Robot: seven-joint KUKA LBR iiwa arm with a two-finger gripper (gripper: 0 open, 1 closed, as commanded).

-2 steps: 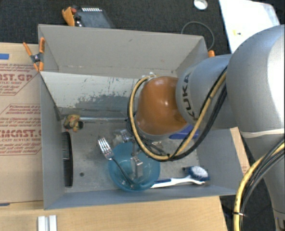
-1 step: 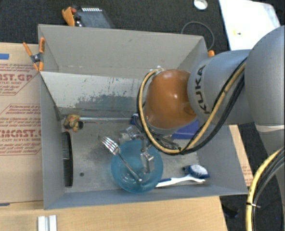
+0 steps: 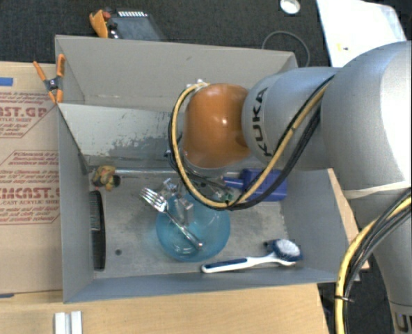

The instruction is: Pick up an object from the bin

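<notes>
Camera view: the arm reaches into the grey bin from 3 o'clock, and its orange cover hangs over the middle of the floor.
Claw: the claw is low, just under the cover, above the upper edge of the dish. The cover and looping cables hide enough that I cannot tell whether it is spread or pressed together.
Thing beneath: a metal fork lies across a clear blue dish at about 6 o'clock from the bin's centre. Its tines point to 10 o'clock and its handle runs down to 5.
Why there: the claw is probably placed so because the fork rides raised on the dish rim, which leaves room beneath it. Nothing is seen gripped.
Toothbrush: a white toothbrush with a blue head lies flat along the near wall at 5 o'clock, well apart from the claw.
Comb: a black comb lies against the wall at 9 o'clock.
Others: a small brown lump sits at 10 o'clock, and a blue block at 3 o'clock is partly under the arm.
Risk: the dish may slide or lift with the fork.
</notes>
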